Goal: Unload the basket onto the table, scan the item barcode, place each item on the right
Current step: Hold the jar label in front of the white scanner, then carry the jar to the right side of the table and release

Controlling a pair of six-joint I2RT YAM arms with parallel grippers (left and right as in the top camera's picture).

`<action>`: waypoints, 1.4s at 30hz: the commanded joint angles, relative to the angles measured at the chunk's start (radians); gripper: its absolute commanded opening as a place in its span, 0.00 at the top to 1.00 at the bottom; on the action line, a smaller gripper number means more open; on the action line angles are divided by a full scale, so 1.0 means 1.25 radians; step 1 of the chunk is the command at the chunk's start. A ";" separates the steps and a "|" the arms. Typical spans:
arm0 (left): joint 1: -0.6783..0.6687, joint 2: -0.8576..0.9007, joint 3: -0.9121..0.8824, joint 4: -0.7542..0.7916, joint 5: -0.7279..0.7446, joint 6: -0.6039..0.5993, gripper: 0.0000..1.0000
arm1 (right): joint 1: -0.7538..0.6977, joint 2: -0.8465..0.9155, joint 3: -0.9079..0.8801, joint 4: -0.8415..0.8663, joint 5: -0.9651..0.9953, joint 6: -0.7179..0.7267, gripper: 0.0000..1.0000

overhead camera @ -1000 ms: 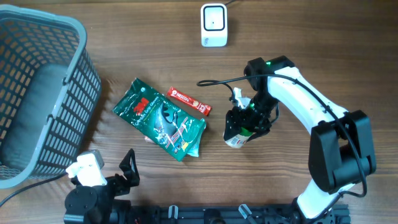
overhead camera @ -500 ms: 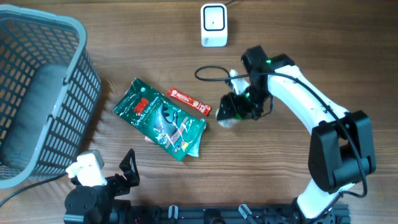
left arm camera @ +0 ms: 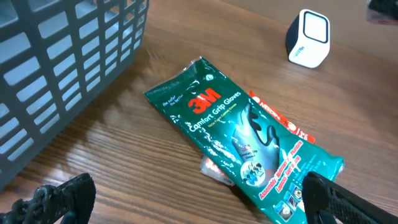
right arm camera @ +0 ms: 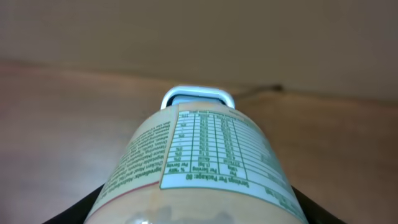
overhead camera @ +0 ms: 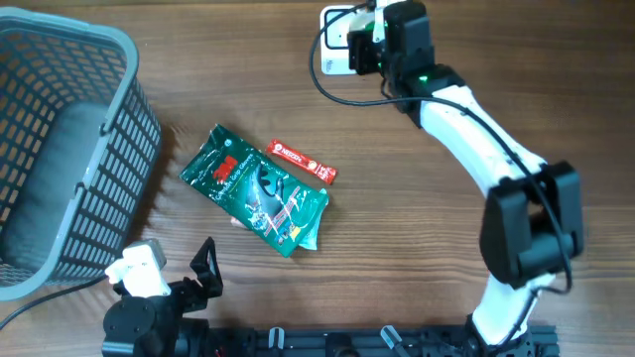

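My right gripper [right arm camera: 199, 214] is shut on a cream-labelled bottle [right arm camera: 199, 155]; its green nutrition table faces the right wrist camera. The black fingers [right arm camera: 84, 208] show at both lower corners, one against each side of the bottle. Just beyond the bottle's far end stands the white scanner [right arm camera: 197, 98]. Overhead, the right gripper [overhead camera: 369, 45] hovers at the scanner [overhead camera: 335, 61] at the back of the table and hides most of the bottle. No barcode shows. My left gripper [left arm camera: 199, 208] is open over bare wood near the front edge.
A green 3M glove pack [overhead camera: 255, 188] lies mid-table with a red sachet [overhead camera: 301, 162] against its far side. A grey plastic basket [overhead camera: 129, 59] takes up the left. A black cable [overhead camera: 342, 94] loops beside the right arm.
The right arm lifted the bottle off the table right of the red sachet and carried it back to the scanner. The left arm stayed still.
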 commanded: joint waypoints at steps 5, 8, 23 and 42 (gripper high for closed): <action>-0.004 -0.002 -0.004 0.002 -0.011 0.011 0.00 | 0.003 0.132 0.015 0.295 0.058 -0.009 0.36; -0.004 -0.002 -0.004 0.002 -0.011 0.011 0.00 | 0.004 0.183 0.042 0.340 0.057 -0.010 0.37; -0.004 -0.002 -0.004 0.002 -0.011 0.011 0.00 | 0.007 0.216 0.268 0.024 0.192 -0.033 0.46; -0.004 -0.002 -0.004 0.002 -0.011 0.011 0.00 | -0.782 0.159 0.284 -0.489 -0.003 0.081 0.37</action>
